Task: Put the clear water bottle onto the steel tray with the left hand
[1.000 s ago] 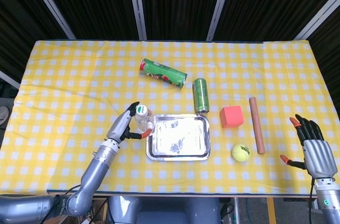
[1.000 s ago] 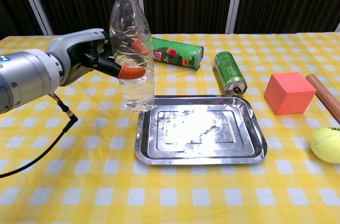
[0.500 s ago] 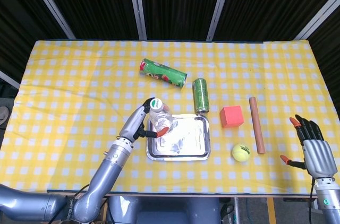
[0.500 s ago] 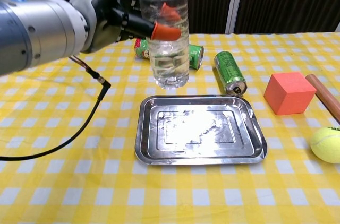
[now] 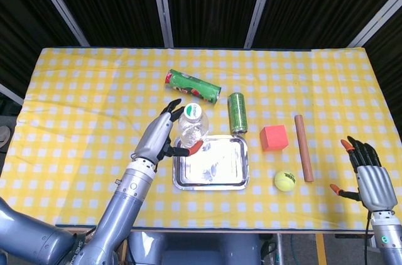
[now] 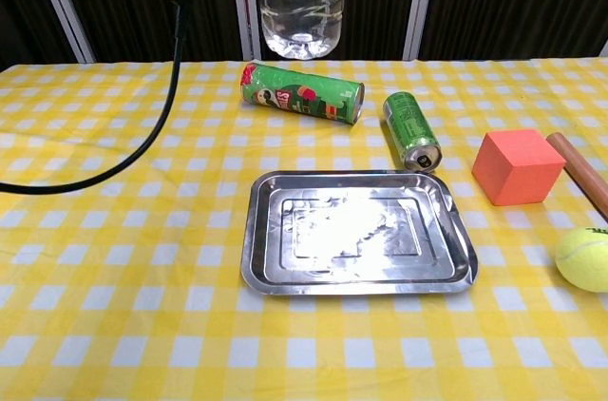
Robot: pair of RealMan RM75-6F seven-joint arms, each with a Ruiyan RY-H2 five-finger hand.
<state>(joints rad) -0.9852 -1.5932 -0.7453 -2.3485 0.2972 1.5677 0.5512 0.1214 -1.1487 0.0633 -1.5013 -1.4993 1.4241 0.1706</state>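
Note:
My left hand (image 5: 161, 137) grips the clear water bottle (image 5: 192, 125) upright, high above the table, by the left end of the steel tray (image 5: 232, 180). In the chest view only the bottle's lower part (image 6: 302, 2) shows at the top edge, well above the tray (image 6: 446, 263); the hand itself is out of that frame. The tray lies empty in the middle of the yellow checked cloth. My right hand (image 5: 369, 177) hangs open at the table's near right edge, holding nothing.
A green snack tube (image 6: 302, 92) and a green can (image 6: 410, 129) lie behind the tray. An orange cube (image 6: 517, 167), a wooden rod (image 6: 581, 172) and a tennis ball (image 6: 583, 258) lie to its right. A black cable (image 6: 142, 106) hangs at the left.
The left hand has lifted the bottle higher and carried it slightly rightward toward the tray; the hand has left the chest view. The right hand has not moved.

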